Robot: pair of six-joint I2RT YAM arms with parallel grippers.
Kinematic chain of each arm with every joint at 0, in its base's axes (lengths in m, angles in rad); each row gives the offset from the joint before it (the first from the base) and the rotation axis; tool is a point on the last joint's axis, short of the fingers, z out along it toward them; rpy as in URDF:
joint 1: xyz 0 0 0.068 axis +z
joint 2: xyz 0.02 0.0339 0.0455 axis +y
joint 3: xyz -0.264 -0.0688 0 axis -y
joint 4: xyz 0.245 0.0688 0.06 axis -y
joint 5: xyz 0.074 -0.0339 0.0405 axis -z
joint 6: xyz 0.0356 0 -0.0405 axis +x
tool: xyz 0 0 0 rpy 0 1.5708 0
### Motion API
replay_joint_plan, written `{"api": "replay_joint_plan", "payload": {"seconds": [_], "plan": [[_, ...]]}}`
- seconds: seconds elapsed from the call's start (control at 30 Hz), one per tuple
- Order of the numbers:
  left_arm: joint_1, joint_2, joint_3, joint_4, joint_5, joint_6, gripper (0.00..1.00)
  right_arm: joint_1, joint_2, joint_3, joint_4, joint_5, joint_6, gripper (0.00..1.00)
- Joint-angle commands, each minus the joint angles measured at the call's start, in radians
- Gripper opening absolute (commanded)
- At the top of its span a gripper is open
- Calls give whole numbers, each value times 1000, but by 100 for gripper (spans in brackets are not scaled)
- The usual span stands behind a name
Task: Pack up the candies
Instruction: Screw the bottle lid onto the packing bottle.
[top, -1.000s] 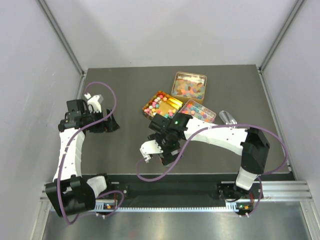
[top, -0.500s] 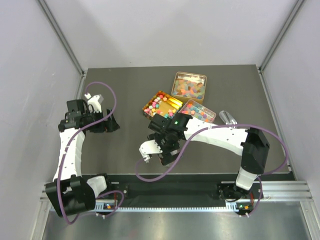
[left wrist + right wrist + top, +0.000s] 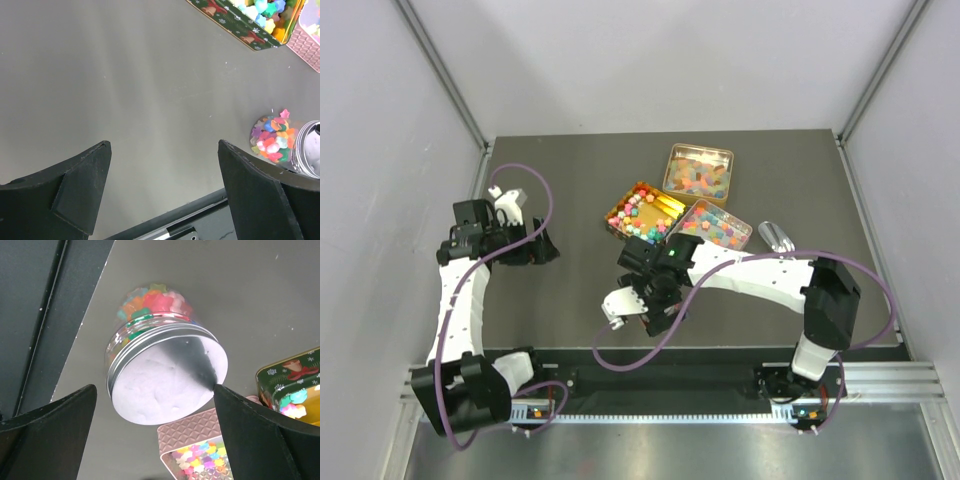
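While both pincers stand spread wide, the left pincer [image 3: 164, 145] hangs over the matte grey table [image 3: 125, 75] and holds nothing. The right pincer [image 3: 155, 387] straddles a clear round jar [image 3: 147, 327] that stands upright. The jar's brushed-metal lid [image 3: 165, 390] is on top. Glossy multicoloured candies [image 3: 155, 302] fill the jar. Farther back, more candies lie in a green tin [image 3: 287, 375], a quilted pink tin [image 3: 192, 432] and a gold tin [image 3: 669, 165].

left arm [image 3: 455, 300]: elbow bent, wrist angled inward | left gripper [image 3: 164, 145]: jaws wide apart | right arm [image 3: 760, 272]: folded across toward centre | right gripper [image 3: 155, 387]: jaws spread wide, pointing down
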State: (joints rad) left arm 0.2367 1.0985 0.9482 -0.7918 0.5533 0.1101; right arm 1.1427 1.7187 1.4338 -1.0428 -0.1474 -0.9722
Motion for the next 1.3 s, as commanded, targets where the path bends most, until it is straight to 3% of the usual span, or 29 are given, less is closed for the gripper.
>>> {"api": "replay_joint_plan", "payload": {"seconds": [0.0,0.77,0.97,1.27], "plan": [[-2,-26,1,57,16,-7,92,14,-39,40,-19,25,-2,100],[-2,-14,-2,66,2,-10,92,23,-114,132,-141,49,-79,100],[-2,-11,1,66,2,-15,91,0,-93,203,-24,60,2,99],[0,-20,6,46,-1,-4,89,-32,-11,139,113,89,67,97]]}}
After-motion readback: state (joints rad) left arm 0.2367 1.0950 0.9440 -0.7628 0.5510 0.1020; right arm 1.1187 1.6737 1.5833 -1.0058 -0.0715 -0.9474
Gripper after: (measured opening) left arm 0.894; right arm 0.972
